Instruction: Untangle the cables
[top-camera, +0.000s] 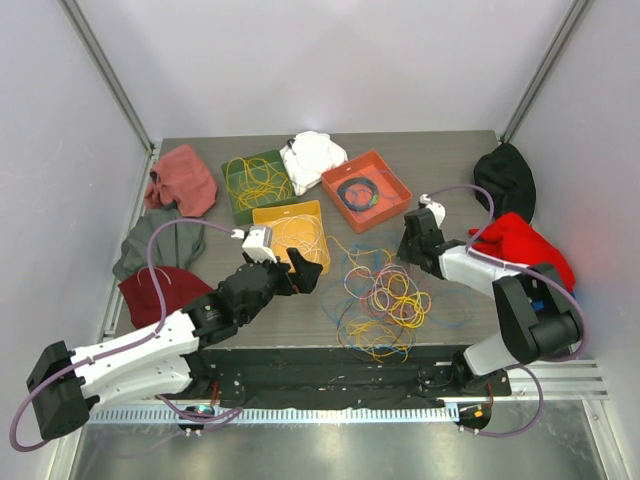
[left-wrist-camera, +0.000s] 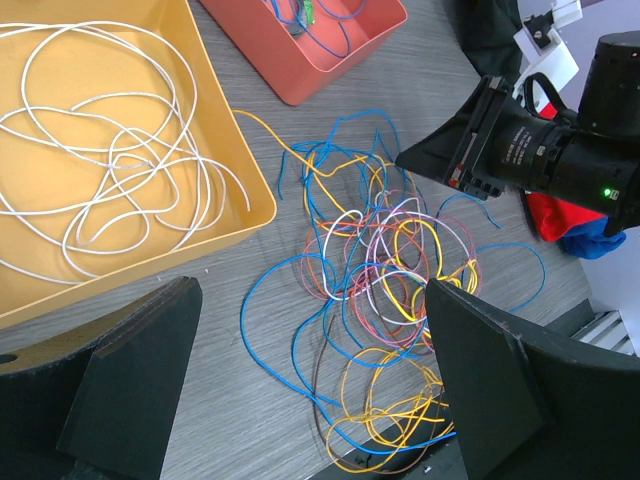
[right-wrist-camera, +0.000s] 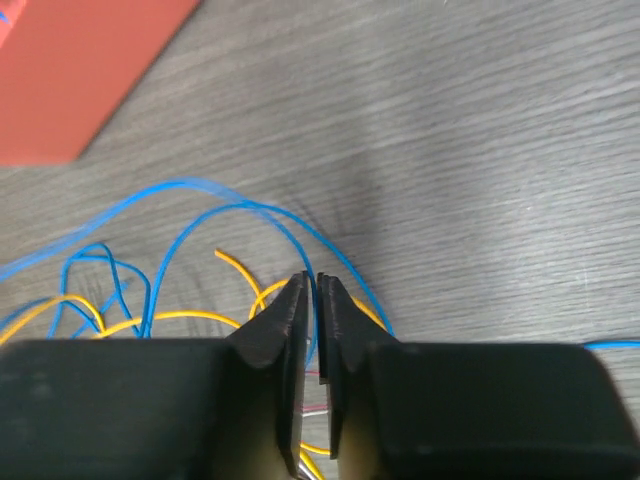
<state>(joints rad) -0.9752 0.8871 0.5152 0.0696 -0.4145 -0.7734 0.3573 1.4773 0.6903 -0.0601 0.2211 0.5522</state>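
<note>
The cables (top-camera: 385, 295) lie as a loose tangle of blue, yellow, pink, white and orange wires on the grey table, front centre. The tangle also shows in the left wrist view (left-wrist-camera: 390, 270). My left gripper (top-camera: 290, 265) hangs just left of the tangle, open and empty, with its fingers wide apart (left-wrist-camera: 312, 290). My right gripper (top-camera: 408, 250) is at the tangle's upper right edge, low over the table. Its jaws (right-wrist-camera: 315, 285) are shut on a blue cable (right-wrist-camera: 200, 190) that loops out ahead of them. A yellow cable (right-wrist-camera: 180, 320) lies under it.
A yellow tray (top-camera: 290, 210) with white cables sits behind the left gripper. A green tray (top-camera: 228, 195) holds yellow cables. An orange tray (top-camera: 397, 172) holds coiled cables. Cloths lie around: pink (top-camera: 185, 178), white (top-camera: 312, 155), black (top-camera: 505, 175), red (top-camera: 520, 245), grey-green (top-camera: 150, 245).
</note>
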